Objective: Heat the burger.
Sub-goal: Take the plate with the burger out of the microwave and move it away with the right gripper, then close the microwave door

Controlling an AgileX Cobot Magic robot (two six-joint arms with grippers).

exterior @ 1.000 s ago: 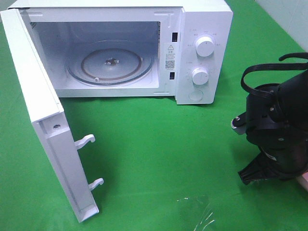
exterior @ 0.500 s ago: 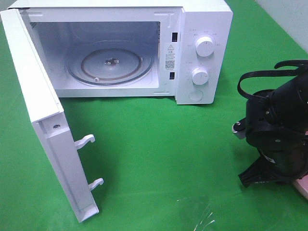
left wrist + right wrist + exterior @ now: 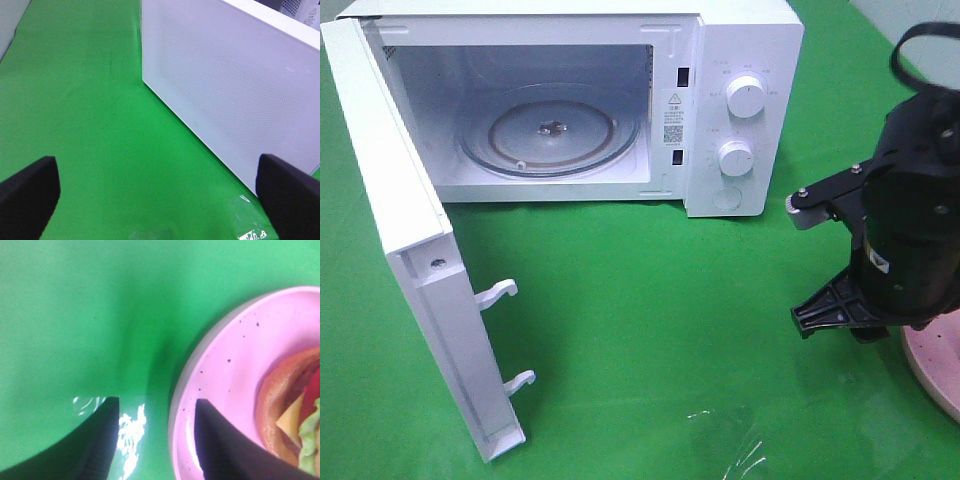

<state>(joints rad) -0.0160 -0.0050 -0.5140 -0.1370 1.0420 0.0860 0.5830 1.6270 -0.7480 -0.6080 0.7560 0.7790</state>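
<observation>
A: Right end effector (image 3: pixel 152 440) first — two dark fingers apart with a clear gap, one over the green cloth, the other over the rim of the flat pink speckled plate (image 3: pixel 225 365). Nothing between them.

B: Holding anything?

A: No. The round burger with a brown bun, yellow cheese, red filling and green lettuce (image 3: pixel 292 415) sits on that plate, off to the side of the fingers, not touched. Only part of it shows in the right wrist view.

B: And from the high camera?

A: The black right arm hangs over the right edge of the green-covered counter (image 3: pixel 650 300); a slice of the plate's edge pokes out under it. The burger itself is hidden there.

B: Left side?

A: Left end effector (image 3: pixel 160 195) has its dark pads spread wide, empty, above green cloth, just beside the white perforated outer face of the open microwave door (image 3: pixel 230 90).

B: Microwave?

A: White boxy microwave oven (image 3: pixel 745 60) at the back of the counter, its door (image 3: pixel 415 270) swung fully open to the left, clear glass turntable (image 3: pixel 550 130) bare inside. Two white round knobs on the panel.

B: Progress?

A: Early, I'd say — door open is the only part done. Still left: grip the plate or burger, carry it onto the turntable, shut the door, turn a knob.
</observation>
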